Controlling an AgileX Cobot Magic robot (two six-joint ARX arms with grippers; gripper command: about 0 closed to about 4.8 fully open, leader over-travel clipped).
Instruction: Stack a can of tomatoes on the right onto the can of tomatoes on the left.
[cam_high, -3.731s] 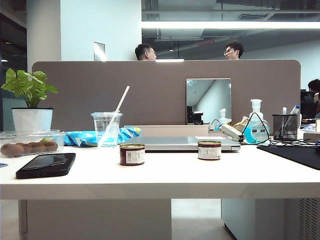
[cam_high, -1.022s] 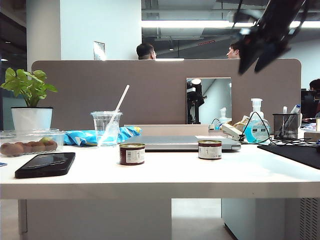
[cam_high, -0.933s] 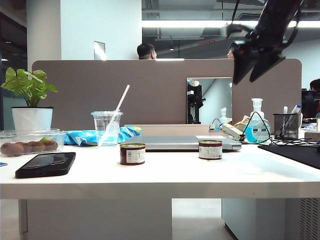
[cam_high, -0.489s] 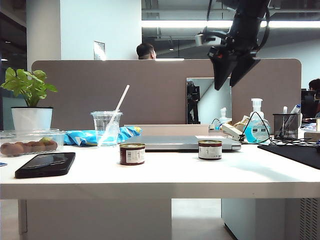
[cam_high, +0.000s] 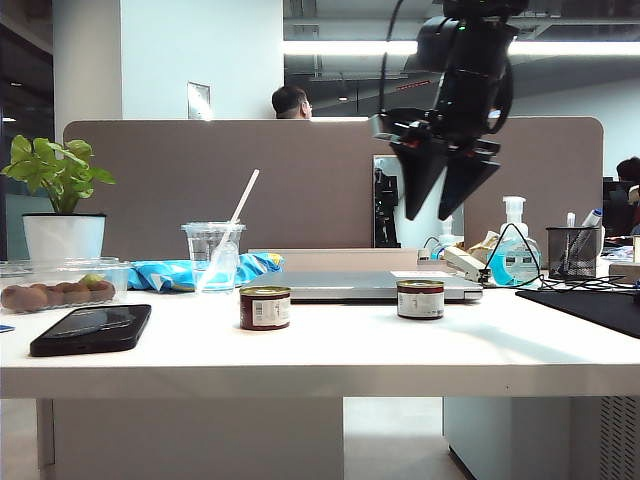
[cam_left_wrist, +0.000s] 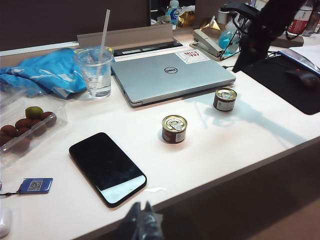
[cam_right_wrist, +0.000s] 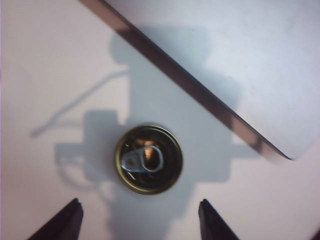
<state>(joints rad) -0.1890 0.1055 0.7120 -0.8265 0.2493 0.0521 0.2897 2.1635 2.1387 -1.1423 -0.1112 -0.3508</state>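
White tabletop (cam_high: 330, 355): carries all items listed.

Right short round tin can with white label and ring-pull lid (cam_high: 419, 300): stands upright right of centre in the exterior view, just in front of the closed silver laptop (cam_high: 360, 286); apart from the other can.

Left short round tin can with dark red label (cam_high: 264, 308): upright, left of centre in the exterior view, near the front edge of the laptop.

Right pincer (cam_high: 438, 200): black, hangs in the upper right-centre of the exterior view, high above the right can, fingertips pointing down. Jaws spread wide, holding nothing. In the right wrist view the can lid (cam_right_wrist: 148, 159) sits between and beyond the two dark fingertips (cam_right_wrist: 61, 223), untouched.

Left pincer (cam_left_wrist: 140, 222): dark, blurred shape at the bottom edge of the left wrist view, over the tabletop's near edge, well apart from both cans; whether open or closed cannot be told.

Other items: black smartphone (cam_high: 92, 330), lower left; clear plastic cup with white straw (cam_high: 213, 257); blue cloth (cam_high: 190, 274); clear tray of brown fruit (cam_high: 58, 288); potted green plant (cam_high: 62, 205).
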